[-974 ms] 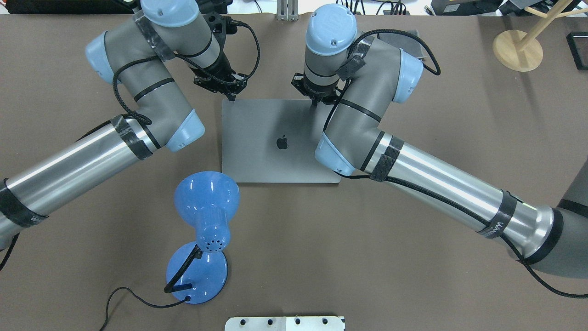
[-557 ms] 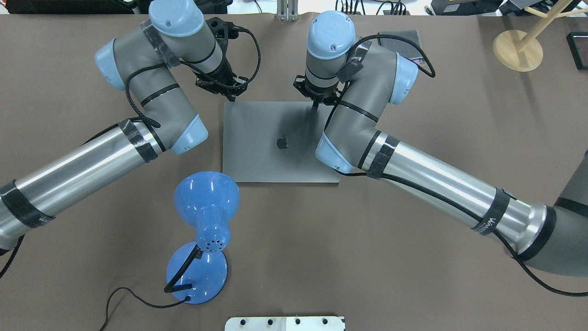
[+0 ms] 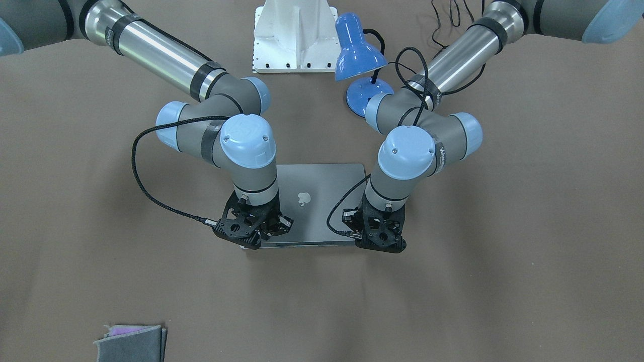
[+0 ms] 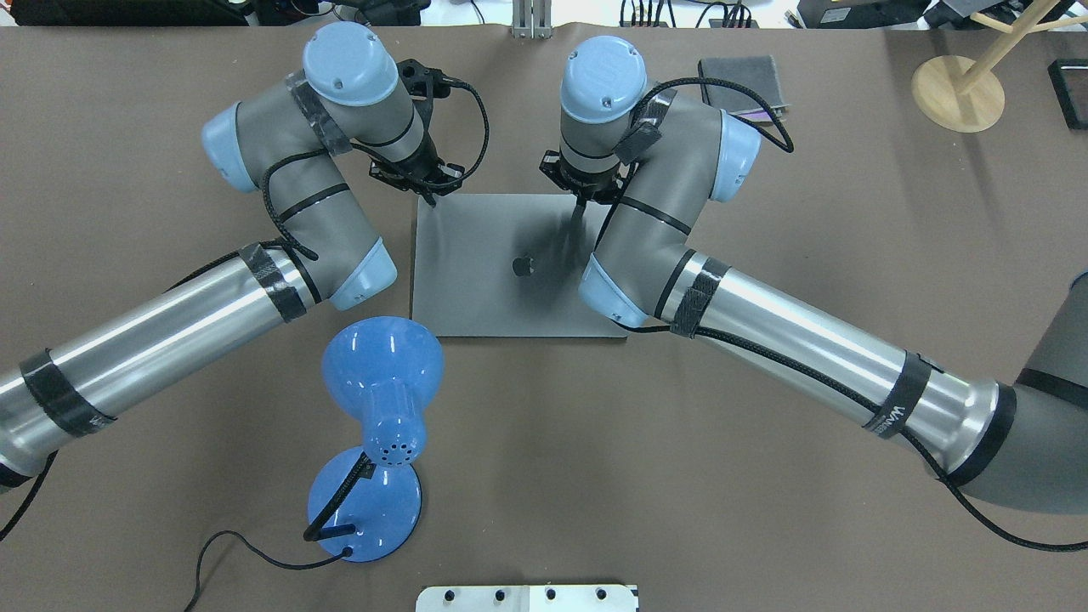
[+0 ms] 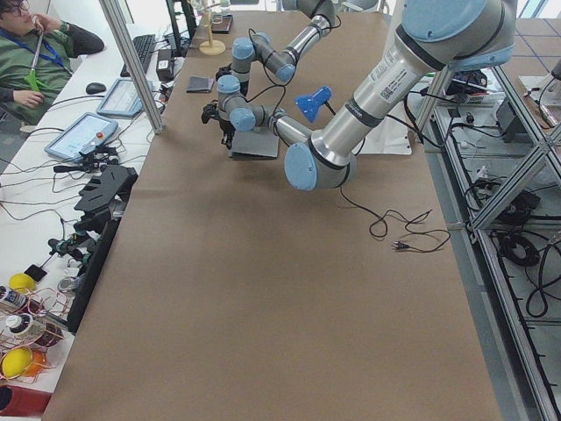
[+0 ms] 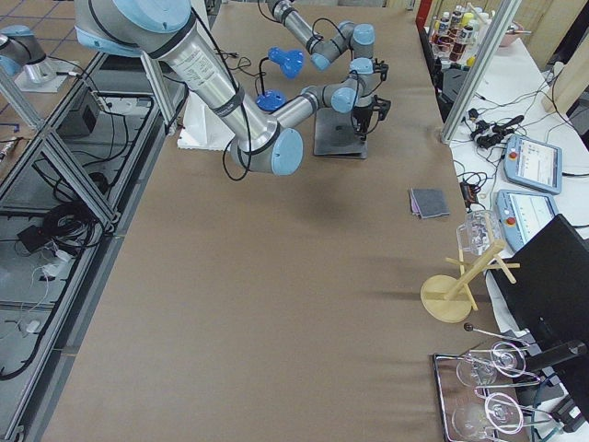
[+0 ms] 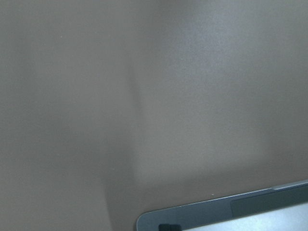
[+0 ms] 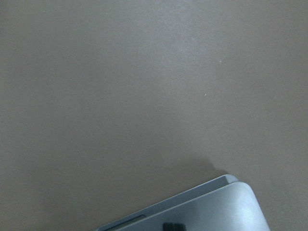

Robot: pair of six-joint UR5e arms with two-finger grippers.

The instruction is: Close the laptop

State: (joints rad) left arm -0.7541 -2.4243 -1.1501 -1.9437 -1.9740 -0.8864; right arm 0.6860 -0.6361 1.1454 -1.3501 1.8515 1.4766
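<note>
Laptop lay mid-table, lid not yet fully down and logo uppermost; its long axis ran across the table from the robot's left to its right, one long edge facing the robot, the other facing away. Both arms were folded at the elbow, wrists pointing straight down over the far long edge; left gripper met the far left corner, right gripper the same edge right of centre; each had its fingers drawn together into a single tip.

Left gripper and right gripper pointing down, fingers together
</note>
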